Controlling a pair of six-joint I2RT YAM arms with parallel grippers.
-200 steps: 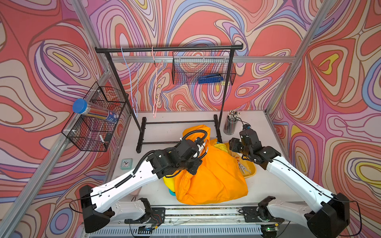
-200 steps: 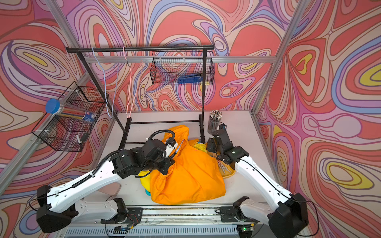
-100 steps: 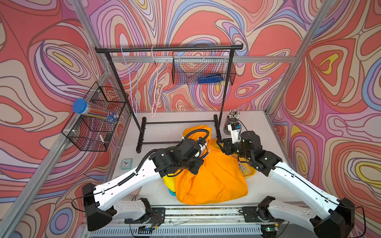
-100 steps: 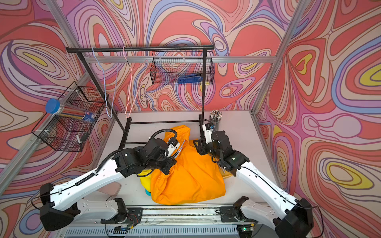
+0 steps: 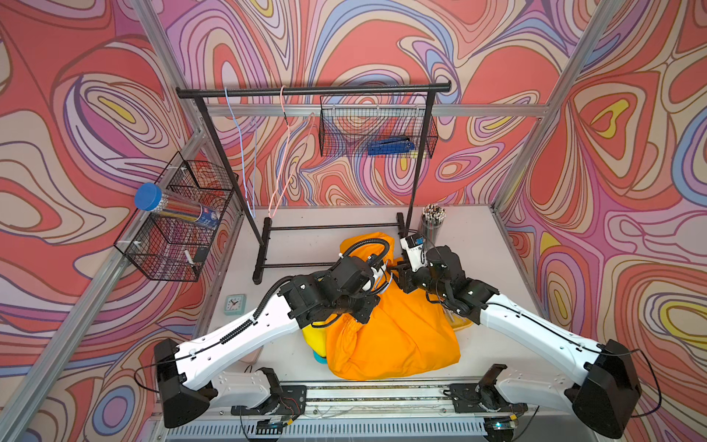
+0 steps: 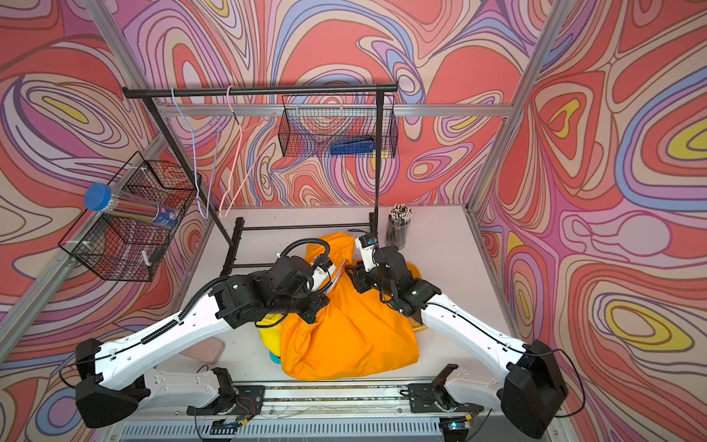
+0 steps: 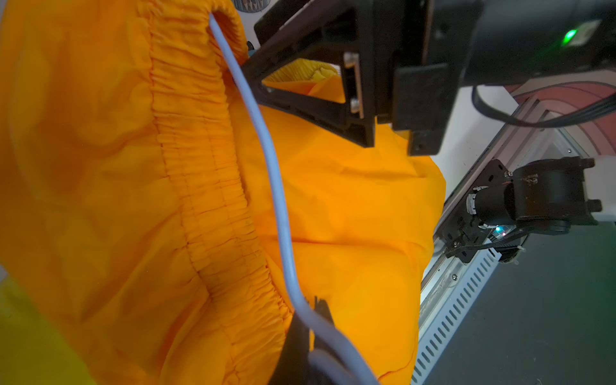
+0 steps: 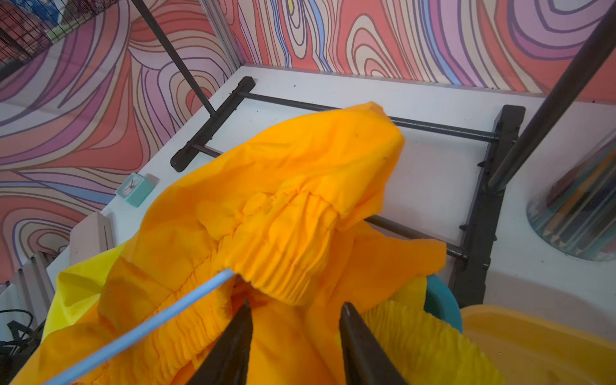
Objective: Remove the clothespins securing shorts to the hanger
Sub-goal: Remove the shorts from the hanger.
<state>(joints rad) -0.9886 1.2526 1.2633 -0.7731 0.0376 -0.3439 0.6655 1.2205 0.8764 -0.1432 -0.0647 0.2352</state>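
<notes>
The left tool is clenched on the pale blue wire hanger. The left wrist view shows this wire running along the gathered elastic waistband of the orange shorts.

The right tool has its jaws apart, with its dark fingers either side of orange cloth just short of the bunched waistband. It grips nothing that I can tell.

Both top views show the two tools nearly meeting above the orange shorts, which lie heaped on the table over the bright yellow shorts.

The top views take in the black clothes rack and the wire basket holding a blue-lidded tube. The tube's label is too small to read.

The right wrist view brings the mint alarm clock and the cup of coloured pencils close, though no writing on them is legible.
</notes>
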